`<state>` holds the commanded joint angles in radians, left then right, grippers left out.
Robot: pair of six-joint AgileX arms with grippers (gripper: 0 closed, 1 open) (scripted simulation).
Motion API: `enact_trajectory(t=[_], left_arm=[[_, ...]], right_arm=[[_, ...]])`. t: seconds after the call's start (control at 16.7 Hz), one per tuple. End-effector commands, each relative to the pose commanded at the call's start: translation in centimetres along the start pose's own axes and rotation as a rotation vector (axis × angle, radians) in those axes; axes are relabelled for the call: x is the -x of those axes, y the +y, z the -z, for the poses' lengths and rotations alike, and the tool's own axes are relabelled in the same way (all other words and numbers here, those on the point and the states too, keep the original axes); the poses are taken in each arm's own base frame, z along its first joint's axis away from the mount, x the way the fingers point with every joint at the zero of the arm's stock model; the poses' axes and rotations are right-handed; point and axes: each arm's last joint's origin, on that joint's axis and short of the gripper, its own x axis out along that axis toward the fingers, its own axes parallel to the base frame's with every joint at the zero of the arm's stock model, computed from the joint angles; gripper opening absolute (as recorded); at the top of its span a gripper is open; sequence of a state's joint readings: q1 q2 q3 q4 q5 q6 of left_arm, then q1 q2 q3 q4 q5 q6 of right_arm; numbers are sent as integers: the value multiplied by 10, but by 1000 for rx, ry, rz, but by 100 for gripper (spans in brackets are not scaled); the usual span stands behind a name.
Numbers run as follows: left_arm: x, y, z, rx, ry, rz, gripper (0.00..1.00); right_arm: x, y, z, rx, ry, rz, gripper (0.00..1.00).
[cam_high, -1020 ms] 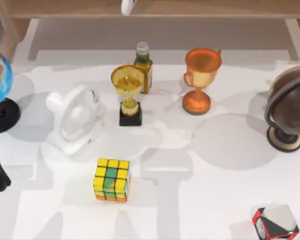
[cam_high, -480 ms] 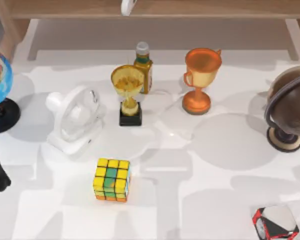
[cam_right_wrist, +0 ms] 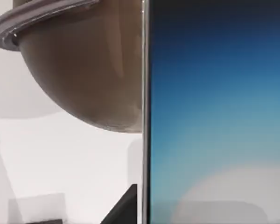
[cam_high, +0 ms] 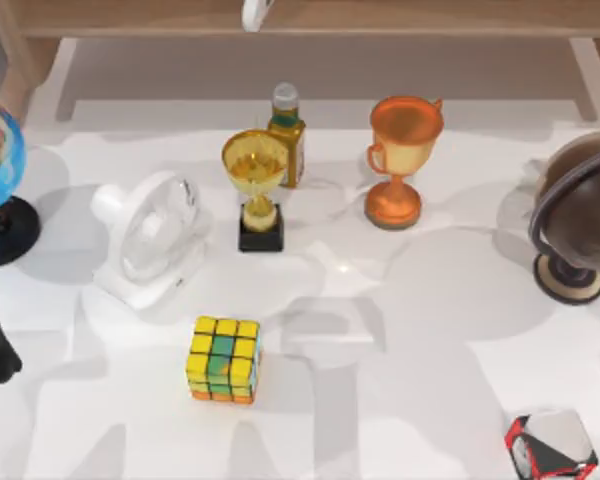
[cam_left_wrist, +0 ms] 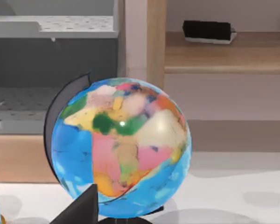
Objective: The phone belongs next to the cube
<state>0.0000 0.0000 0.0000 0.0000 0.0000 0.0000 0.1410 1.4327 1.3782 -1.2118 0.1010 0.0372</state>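
Right hand's wrist view: phone [cam_right_wrist: 219,116] close, brown globe [cam_right_wrist: 84,65] behind.

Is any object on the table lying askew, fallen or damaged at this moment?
Nothing stands out: the white round desk fan stands upright on the table's left part, its grille facing sideways. The gold trophy, orange trophy, yellow puzzle cube and brown globe stand upright, undamaged.

A dark, flat-faced, angular part of each end effector [cam_left_wrist: 79,207] [cam_right_wrist: 123,210] juts into its wrist view.
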Motion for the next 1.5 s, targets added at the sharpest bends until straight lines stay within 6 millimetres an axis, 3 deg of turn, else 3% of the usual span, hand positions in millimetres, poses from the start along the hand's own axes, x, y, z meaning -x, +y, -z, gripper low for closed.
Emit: enact_trajectory(t=[0.36, 0.84, 1.14, 1.5], left_arm=[[0, 0, 0, 0, 0, 0, 100], [0, 0, 0, 0, 0, 0, 100], [0, 0, 0, 0, 0, 0, 100], [0, 0, 0, 0, 0, 0, 100]], right_arm=[[-9, 93, -22, 15, 37, -96, 0], [-71, 200, -9, -59, 212, -110, 0], [-102, 230, 5, -98, 290, -77, 0], [-105, 232, 7, -100, 298, -71, 0]])
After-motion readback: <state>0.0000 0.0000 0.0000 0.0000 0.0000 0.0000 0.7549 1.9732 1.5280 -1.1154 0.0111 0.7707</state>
